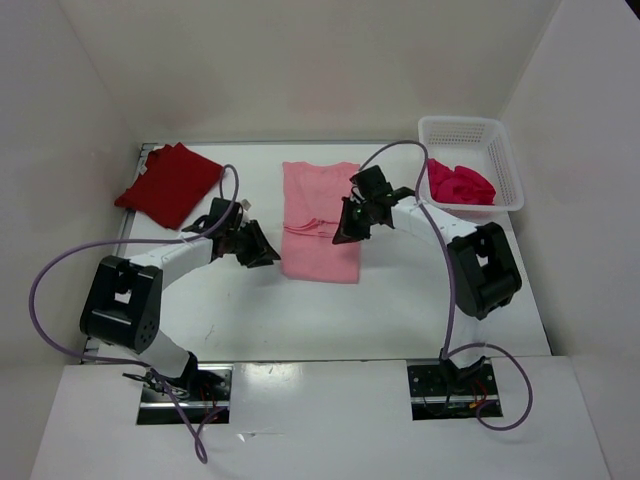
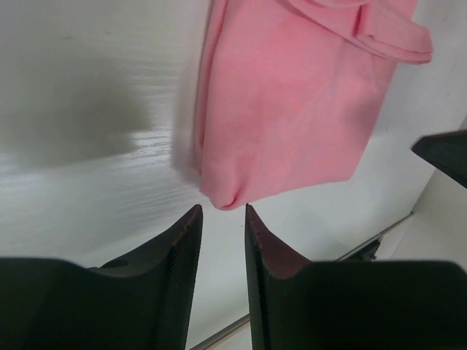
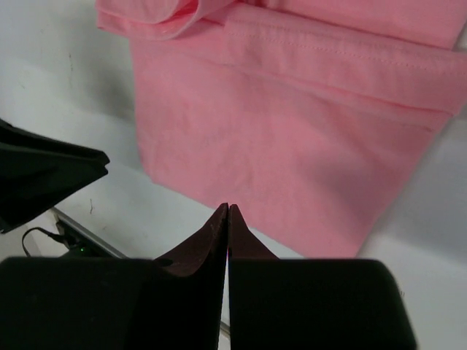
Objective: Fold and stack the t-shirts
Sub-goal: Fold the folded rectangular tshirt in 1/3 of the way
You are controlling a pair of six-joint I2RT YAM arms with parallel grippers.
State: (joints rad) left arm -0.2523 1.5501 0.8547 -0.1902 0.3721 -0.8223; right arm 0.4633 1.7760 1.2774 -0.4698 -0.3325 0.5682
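- Standing by the white table, I see the light pink cotton t-shirt lying flat and folded lengthwise, squarely between the two sets of jaws.
- The left gripper has its fingers parted by only a narrow slit, and they hold nothing. The pink shirt's folded corner sits just ahead of the tips, not touching them, with bare tabletop to the left of the jaws.
- The right gripper has its fingers pressed tip to tip, with no cloth visible between them. The pink shirt's edge lies just ahead of the tips, and the cloth spreads beyond it with a stitched fold across it.
- The two grippers face each other across the shirt, one at its left edge and one at its right.
- The left arm bows out to the left, its forearm slanting in towards the shirt. The right arm mirrors it, elbow out to the right.
- The dark red cloth t-shirt lies folded well behind the left jaws, near the table's far left corner.
- The crimson-magenta t-shirt sits bunched inside the white plastic mesh basket, well off to the right jaws' outer side.
- Open tabletop runs from the pink shirt's near hem back to both arm bases.
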